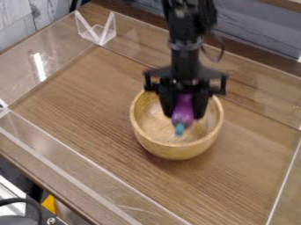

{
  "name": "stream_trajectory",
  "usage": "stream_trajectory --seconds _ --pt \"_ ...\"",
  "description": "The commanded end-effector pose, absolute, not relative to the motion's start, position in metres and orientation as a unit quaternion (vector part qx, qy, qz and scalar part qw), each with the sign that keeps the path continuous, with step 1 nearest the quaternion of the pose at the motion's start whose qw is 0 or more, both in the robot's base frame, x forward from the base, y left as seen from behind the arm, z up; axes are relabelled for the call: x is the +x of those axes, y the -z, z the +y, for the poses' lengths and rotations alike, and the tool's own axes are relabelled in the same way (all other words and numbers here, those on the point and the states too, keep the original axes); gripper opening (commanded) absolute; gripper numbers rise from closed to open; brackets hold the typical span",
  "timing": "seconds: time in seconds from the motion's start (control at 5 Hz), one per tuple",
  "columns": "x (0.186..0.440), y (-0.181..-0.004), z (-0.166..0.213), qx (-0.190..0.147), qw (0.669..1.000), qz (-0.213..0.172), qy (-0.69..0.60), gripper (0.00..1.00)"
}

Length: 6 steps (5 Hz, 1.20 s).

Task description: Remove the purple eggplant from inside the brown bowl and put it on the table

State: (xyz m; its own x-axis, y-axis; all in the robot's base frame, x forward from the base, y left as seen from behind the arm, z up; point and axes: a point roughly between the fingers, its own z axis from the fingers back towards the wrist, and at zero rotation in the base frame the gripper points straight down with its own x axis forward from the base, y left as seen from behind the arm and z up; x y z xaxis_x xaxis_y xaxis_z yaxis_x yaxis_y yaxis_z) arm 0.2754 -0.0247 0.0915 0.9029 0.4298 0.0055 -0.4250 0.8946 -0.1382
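Wood-grain table (83, 105) with clear acrylic walls (47, 53) along its edges, a dark strip behind the far edge. A round light-brown wooden bowl (159, 141) sits on the table, around the middle, slightly to the right, well clear of the walls. A black robot arm (188, 31) comes down from the top of the view, pointing straight down over the bowl. Its gripper (185, 107) is pinching the purple eggplant (185, 110), one jaw on each side of it. The eggplant hangs upright, teal stem tip down, above the bowl's inside, its lower end about level with the rim. Cannot tell if the tip touches the bowl floor; looks lifted clear. Picture is motion-blurred around the gripper.
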Motion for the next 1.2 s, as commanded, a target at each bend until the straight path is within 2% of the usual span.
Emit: stream_trajectory --seconds 0.0,0.2,0.6,1.0 --pt "0.272 -0.136 -0.008 -0.094 0.968 -0.050 -0.228 0.00" --pt "0.256 -0.143 0.027 -0.091 0.968 -0.051 -0.227 0.00" --pt "0.214 -0.116 0.084 -0.076 0.973 -0.057 -0.209 0.00" --pt "0.194 -0.081 0.092 -0.061 0.977 -0.058 -0.194 0.00"
